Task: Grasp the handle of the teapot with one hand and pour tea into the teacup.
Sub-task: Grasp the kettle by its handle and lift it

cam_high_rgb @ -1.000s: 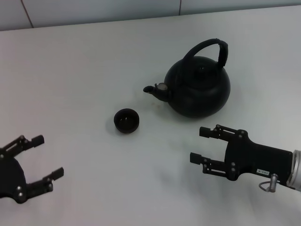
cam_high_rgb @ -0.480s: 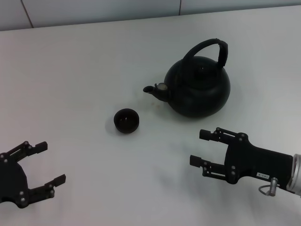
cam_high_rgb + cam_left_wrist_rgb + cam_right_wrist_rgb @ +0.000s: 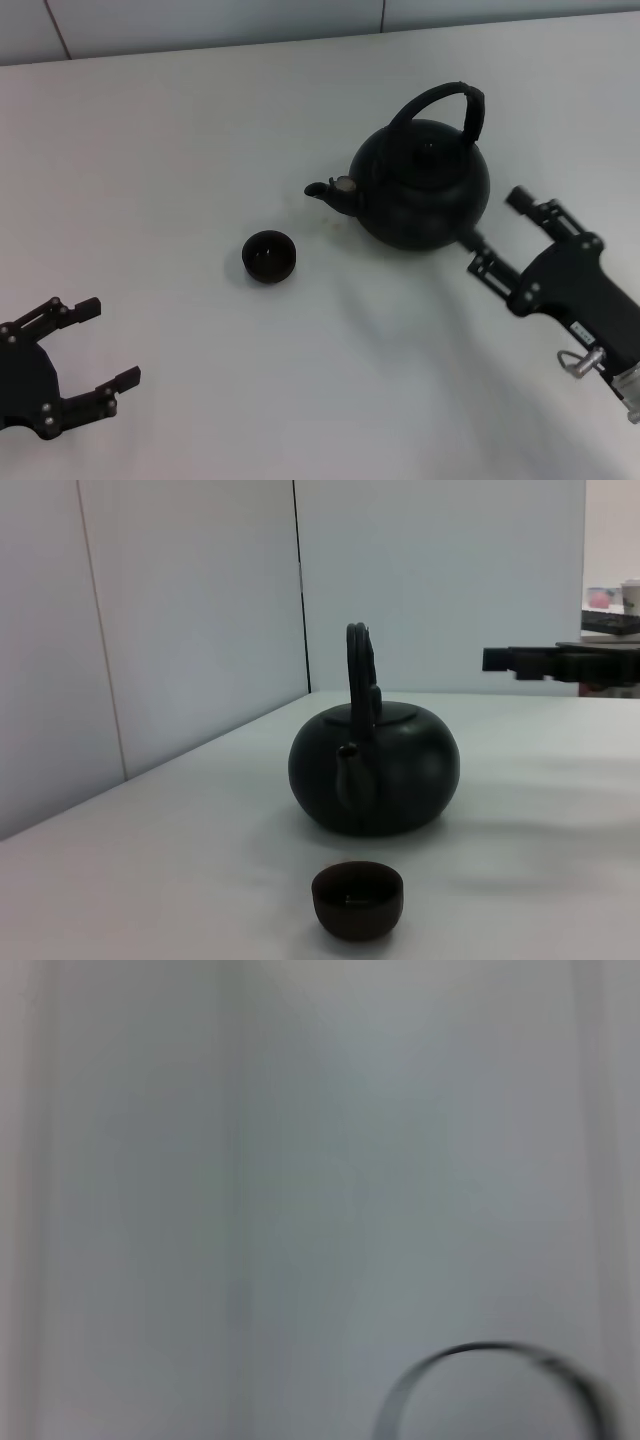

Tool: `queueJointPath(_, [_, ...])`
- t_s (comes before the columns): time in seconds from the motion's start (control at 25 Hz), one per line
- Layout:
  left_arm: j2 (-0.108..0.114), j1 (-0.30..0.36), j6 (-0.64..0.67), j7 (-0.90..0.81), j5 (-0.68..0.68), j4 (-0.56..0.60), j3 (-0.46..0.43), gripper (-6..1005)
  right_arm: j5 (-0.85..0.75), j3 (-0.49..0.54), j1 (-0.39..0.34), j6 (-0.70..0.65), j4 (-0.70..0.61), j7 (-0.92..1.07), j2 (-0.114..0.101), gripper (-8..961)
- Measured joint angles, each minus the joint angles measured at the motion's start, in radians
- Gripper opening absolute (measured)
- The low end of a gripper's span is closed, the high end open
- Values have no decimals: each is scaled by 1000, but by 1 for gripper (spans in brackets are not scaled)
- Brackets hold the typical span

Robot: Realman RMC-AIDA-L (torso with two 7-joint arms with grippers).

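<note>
The matte-black teapot (image 3: 425, 187) stands on the white table, its spout (image 3: 335, 189) with a pale metal ring pointing left toward the teacup. Its arched black handle (image 3: 450, 103) stands upright over the lid. The tiny dark teacup (image 3: 269, 256) sits left and in front of the spout. My right gripper (image 3: 498, 232) is open and empty, just right of the teapot's body, fingers pointing up-left. My left gripper (image 3: 108, 346) is open and empty near the front left corner. The left wrist view shows the teapot (image 3: 375, 765), handle (image 3: 358, 670) and teacup (image 3: 357, 899). The right wrist view shows a blurred arc of the handle (image 3: 490, 1380).
The white table (image 3: 180, 150) ends at a grey wall behind. In the left wrist view the right gripper's fingers (image 3: 530, 662) reach in at the right, above the table.
My right gripper has swung from the table's front right further right and back, turning to point up-left beside the teapot. My left gripper barely moved. Teapot and teacup have not moved.
</note>
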Motion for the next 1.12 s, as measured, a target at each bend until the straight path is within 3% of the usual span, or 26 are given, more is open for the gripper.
queueJointPath(0.36, [1,0,4,-2,-2,-1,-6,863,226,0,-17,32,150,-193,2,736])
queueJointPath(0.72, [0,-3,6,-2,-5,-4,-7,863,228,0,0,43,133,-192,-4,736])
queueJointPath(1.12, [-14,-4,9,-3,-17,-11,-9,864,230,0,91,136,21,-85,-5,736])
